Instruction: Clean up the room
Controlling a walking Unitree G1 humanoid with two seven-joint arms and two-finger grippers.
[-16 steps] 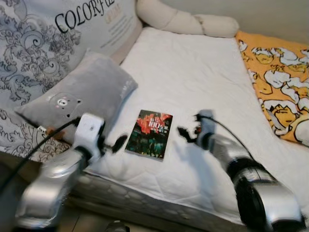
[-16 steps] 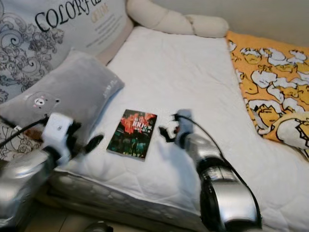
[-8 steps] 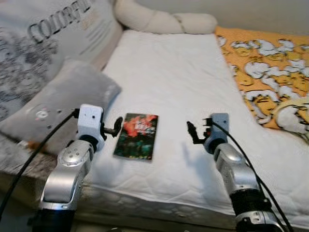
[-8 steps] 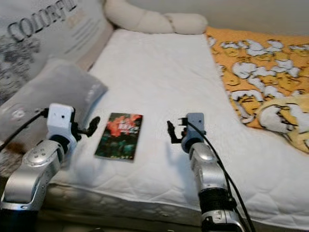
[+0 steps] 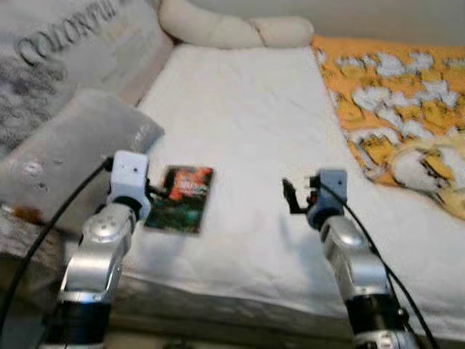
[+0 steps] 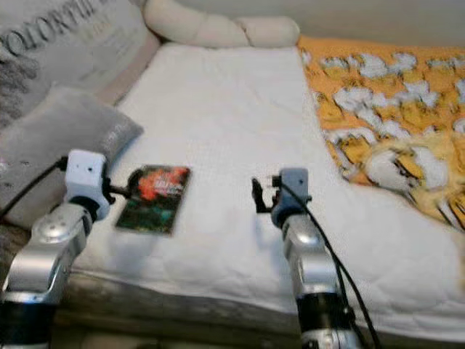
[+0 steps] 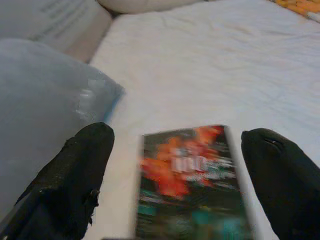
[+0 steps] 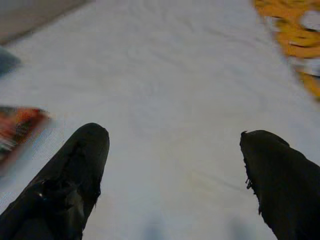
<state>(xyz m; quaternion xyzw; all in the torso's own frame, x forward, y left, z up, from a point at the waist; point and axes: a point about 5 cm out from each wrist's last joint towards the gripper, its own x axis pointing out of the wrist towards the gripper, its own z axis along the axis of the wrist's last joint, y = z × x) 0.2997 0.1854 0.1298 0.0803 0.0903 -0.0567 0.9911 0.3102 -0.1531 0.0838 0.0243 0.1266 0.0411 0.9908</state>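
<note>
A small book with a red and dark green cover lies flat on the white mattress, near its front left. My left gripper hovers at the book's left edge, open; in the left wrist view the book lies just ahead between the two black fingertips. My right gripper is open over bare mattress to the right of the book, holding nothing. In the right wrist view the book is a blur off to one side.
A grey pillow leans by my left arm, in front of a large patterned cushion. A cream bolster lies along the far end. An orange and white blanket covers the right side. The mattress edge runs along the front.
The camera has shifted and the picture is blurred. My left gripper has closed in on the book's left edge. The right gripper stays open but has moved up and away from the book.
</note>
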